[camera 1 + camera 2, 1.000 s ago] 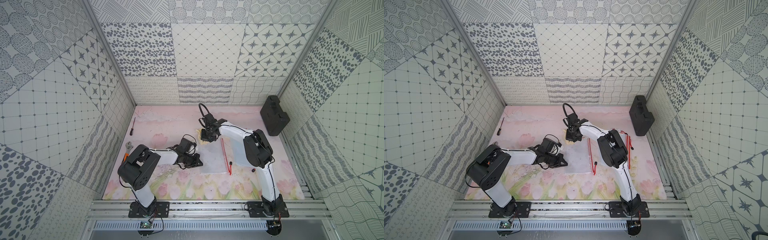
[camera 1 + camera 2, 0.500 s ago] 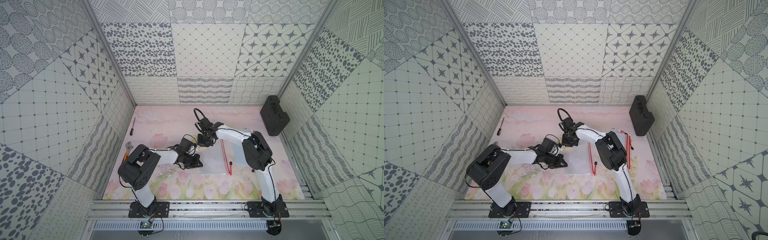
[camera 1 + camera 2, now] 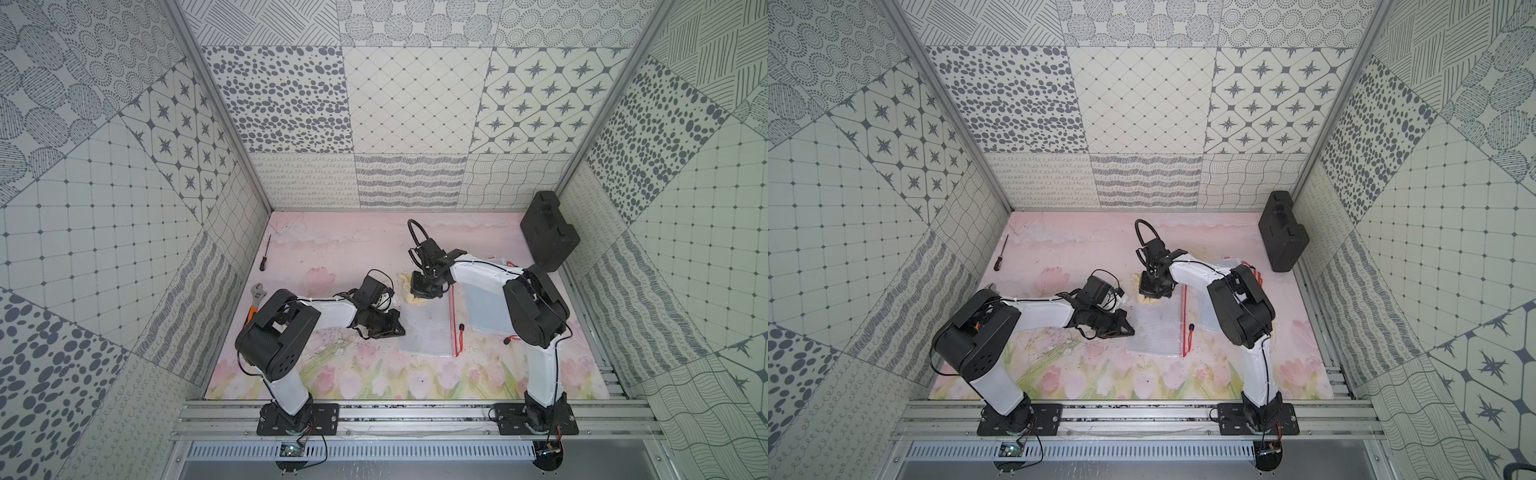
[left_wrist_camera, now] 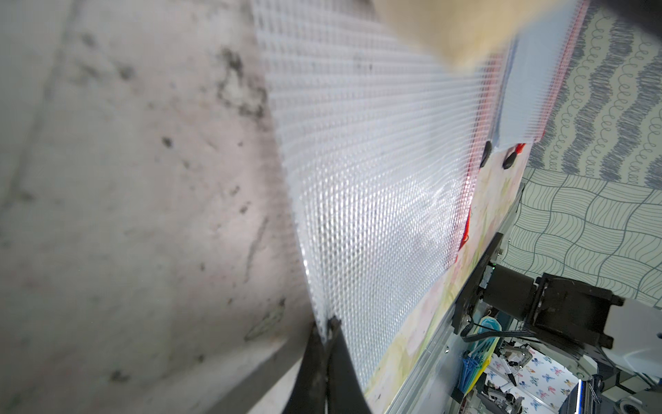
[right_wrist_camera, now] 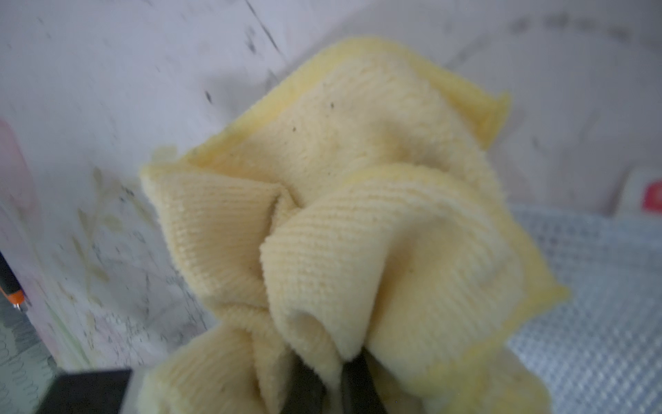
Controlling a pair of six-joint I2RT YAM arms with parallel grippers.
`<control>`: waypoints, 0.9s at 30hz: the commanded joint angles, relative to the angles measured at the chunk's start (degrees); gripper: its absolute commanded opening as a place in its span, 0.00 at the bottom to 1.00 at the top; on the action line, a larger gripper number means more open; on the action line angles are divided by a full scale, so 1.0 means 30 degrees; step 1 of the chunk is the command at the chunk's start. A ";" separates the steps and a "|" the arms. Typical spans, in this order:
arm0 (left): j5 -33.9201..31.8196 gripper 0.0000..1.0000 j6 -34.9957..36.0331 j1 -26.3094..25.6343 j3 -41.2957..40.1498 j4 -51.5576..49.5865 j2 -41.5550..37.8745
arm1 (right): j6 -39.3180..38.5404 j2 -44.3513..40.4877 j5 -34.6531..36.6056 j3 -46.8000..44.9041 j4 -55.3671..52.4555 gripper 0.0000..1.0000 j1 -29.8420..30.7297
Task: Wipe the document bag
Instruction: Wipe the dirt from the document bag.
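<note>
The pink flower-printed tabletop (image 3: 353, 245) is spreading across the whole floor of the patterned booth, and both arms are working low over it in both top views. The white-and-black left arm (image 3: 328, 311) is stretching out flat towards the middle, while the white-and-black right arm (image 3: 482, 272) is folding over and pointing its wrist downward. A black hard plastic case (image 3: 548, 230) is standing upright in the far right corner, well apart from the action. The translucent mesh-textured document bag with the red zip (image 3: 428, 332) is lying flat in the middle of the tabletop, between the two arms, its zip edge facing the right arm. The left jaws are closed on the document bag's left edge, pinching the plastic, and the left wrist view is showing that nip clearly. A second clear zip bag (image 3: 486, 307) is lying just beside it, partly hidden under the right arm. The right jaws are clamped on a bunched pale yellow towelling cloth (image 5: 358, 197), which is resting at the document bag's far left corner, partly on the mesh and partly on bare tabletop. Over by the left wall, a steel adjustable wrench with an orange handle (image 3: 258, 293) is lying partly hidden behind the left arm, and a slim black screwdriver (image 3: 265, 257) is lying just beyond it.
</note>
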 commanded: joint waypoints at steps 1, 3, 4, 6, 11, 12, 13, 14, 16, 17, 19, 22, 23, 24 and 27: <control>-0.1630 0.00 0.0543 -0.0107 0.0076 -0.1939 0.0277 | 0.0564 -0.2037 0.0246 -0.2885 0.1004 0.00 -0.1797; -0.1657 0.00 0.0528 -0.0109 0.0108 -0.1935 0.0365 | 0.0066 -0.2934 0.0904 -0.3925 0.0354 0.00 -0.2737; -0.1655 0.00 0.0498 -0.0102 0.0132 -0.1936 0.0396 | -0.0139 -0.3299 0.1111 -0.4423 0.0176 0.00 -0.3334; -0.1710 0.00 0.0453 -0.0109 0.0094 -0.1884 0.0393 | -0.0469 -0.3731 0.1298 -0.4996 -0.0251 0.00 -0.4390; -0.1783 0.00 0.0300 -0.0107 0.0078 -0.1859 0.0404 | -0.0186 -0.3724 0.1624 -0.3980 -0.0562 0.00 -0.3508; -0.1768 0.00 0.0282 -0.0109 0.0074 -0.1817 0.0423 | -0.0060 -0.3354 0.1704 -0.3388 -0.0603 0.00 -0.2809; -0.1783 0.00 0.0247 -0.0107 0.0072 -0.1781 0.0472 | 0.0083 -0.2789 0.1658 -0.2544 -0.0671 0.00 -0.1873; -0.1757 0.00 0.0197 -0.0109 0.0126 -0.1776 0.0524 | 0.0258 -0.2079 0.1463 -0.1640 -0.0736 0.00 -0.0964; -0.1694 0.00 0.0140 -0.0109 0.0186 -0.1770 0.0656 | 0.0611 -0.0787 0.0815 -0.0051 -0.0568 0.00 0.0458; -0.1726 0.00 0.0118 -0.0109 0.0210 -0.1775 0.0667 | 0.0797 -0.0242 0.0406 0.0559 -0.0359 0.00 0.0965; -0.1752 0.00 0.0161 -0.0109 0.0277 -0.1917 0.0663 | 0.1166 0.0259 -0.0601 0.0841 0.0374 0.00 0.1202; -0.1955 0.00 0.0340 -0.0094 0.0326 -0.2191 0.0447 | 0.1244 -0.0369 -0.0588 -0.0206 0.0958 0.00 0.0442; -0.2067 0.00 0.0447 -0.0093 0.0364 -0.2353 0.0411 | 0.1027 -0.0734 -0.0459 -0.0688 0.0784 0.00 -0.0081; -0.2130 0.00 0.0520 -0.0102 0.0386 -0.2443 0.0389 | 0.0775 -0.1076 -0.0355 -0.1210 0.0624 0.00 -0.0623; -0.2170 0.00 0.0593 -0.0087 0.0550 -0.2543 0.0535 | -0.0001 -0.2485 0.0401 -0.3273 0.0090 0.00 -0.2606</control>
